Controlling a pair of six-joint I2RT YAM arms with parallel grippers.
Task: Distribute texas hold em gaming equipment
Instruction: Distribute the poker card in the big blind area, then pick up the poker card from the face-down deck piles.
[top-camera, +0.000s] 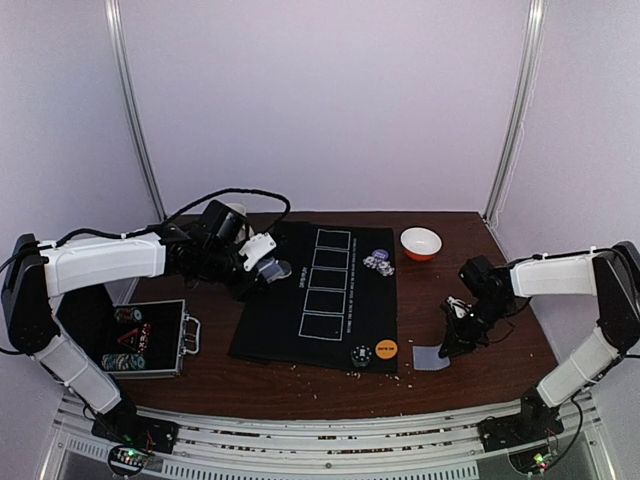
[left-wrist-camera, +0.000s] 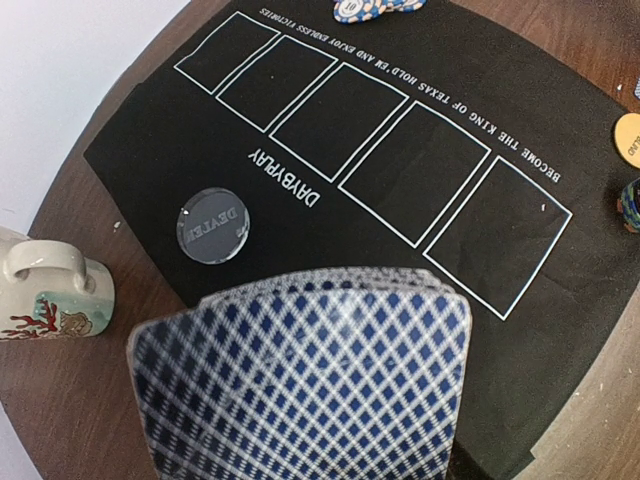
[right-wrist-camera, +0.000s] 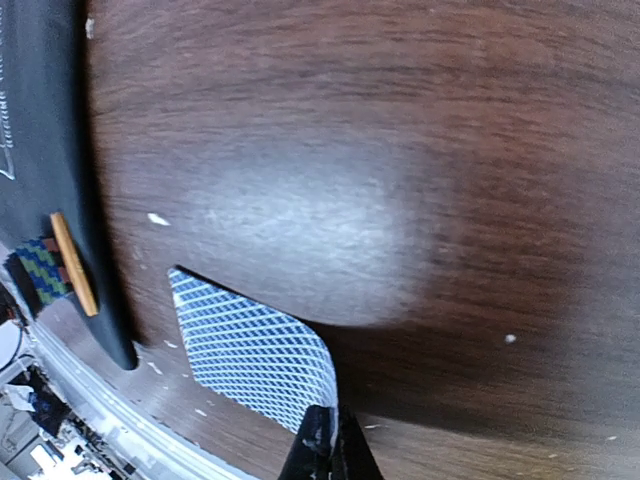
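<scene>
Playing cards are in two places. A fanned stack (left-wrist-camera: 300, 385) is held in the left hand (top-camera: 264, 264) above the far left of the black mat (top-camera: 300, 310) (its fingers are hidden behind the stack). A single card (right-wrist-camera: 255, 355) is down at the bare surface (right-wrist-camera: 400, 150) off the mat's near right corner, with the right hand (right-wrist-camera: 325, 442) closed thinly on one corner. That slim pinch could slip, or drag the card toward the near edge. The loosely fanned stack could shed cards onto the mat if tilted.

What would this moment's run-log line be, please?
left claw: gripping card deck at mat edge | right claw: pinching single card on table
</scene>
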